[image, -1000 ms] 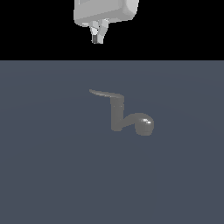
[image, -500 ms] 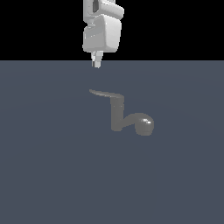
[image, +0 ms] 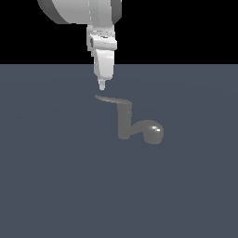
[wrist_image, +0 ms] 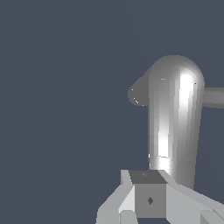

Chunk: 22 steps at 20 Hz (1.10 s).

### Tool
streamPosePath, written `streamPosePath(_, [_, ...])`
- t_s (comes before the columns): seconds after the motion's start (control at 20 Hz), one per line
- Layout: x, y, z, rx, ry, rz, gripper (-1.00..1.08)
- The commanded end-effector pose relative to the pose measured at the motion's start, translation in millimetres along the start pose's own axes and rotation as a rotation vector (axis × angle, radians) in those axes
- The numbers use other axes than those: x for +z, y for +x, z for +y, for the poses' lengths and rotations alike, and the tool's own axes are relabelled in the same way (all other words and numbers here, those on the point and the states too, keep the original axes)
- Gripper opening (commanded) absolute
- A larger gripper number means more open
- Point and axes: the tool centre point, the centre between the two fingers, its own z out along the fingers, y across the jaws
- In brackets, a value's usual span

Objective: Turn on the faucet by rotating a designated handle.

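Hanging just above the pointed tip of the thin curved grey lever handle (image: 110,99), the white hand (image: 102,86) is seen narrowed to a closed point, gripping nothing. The dull grey metallic faucet (image: 124,124) is planted mid-surface (image: 51,176), glossy bulb toward the exterior view's right.

Setting: a bare simulated test scene, not a furnished room. A flat, uniform slate-blue surface (image: 56,186) fills the lower exterior view, meeting a plain black background at a straight horizon. No walls, furniture or fittings mark it as a home or workshop. The only fixture is a dull grey faucet (image: 124,125) standing alone, rendered with smooth, computer-generated shading.
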Motion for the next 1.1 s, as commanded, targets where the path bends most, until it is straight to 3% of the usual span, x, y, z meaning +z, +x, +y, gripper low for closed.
streamPosePath(0.0, [12.0, 0.8, -7.2, 0.046, 0.004, 0.017, -1.0])
streamPosePath(0.75, [37.0, 2.3, -20.2, 0.137, 0.013, 0.055, -1.0])
streamPosePath(1.05, [37.5, -2.1, -7.0, 0.135, 0.012, 0.055, -1.0])
